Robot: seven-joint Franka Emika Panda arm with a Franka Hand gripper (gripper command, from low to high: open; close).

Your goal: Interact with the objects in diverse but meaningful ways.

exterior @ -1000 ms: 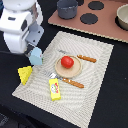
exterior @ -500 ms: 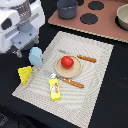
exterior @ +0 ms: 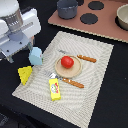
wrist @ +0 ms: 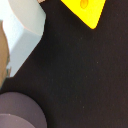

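Glossy red tomato (exterior: 67,62) sitting dead centre on the round tan plate (exterior: 75,72). Light blue block (exterior: 35,56) just off the plate toward the arm, yellow holed cheese wedge (exterior: 24,74) past that at the placemat's (exterior: 95,95) edge, yellow red-marked packet (exterior: 54,89) near the plate's knife (exterior: 73,83). The jaws are released.

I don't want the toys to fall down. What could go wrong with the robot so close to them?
1. The robot arm hangs right beside the light blue plastic block, so a sideways move might tip it.
2. The yellow holed cheese wedge sits near the edge of the striped beige placemat, and a nudge could slide it off.
3. The gripper's fingers aren't around anything yet, so a grab could miss.
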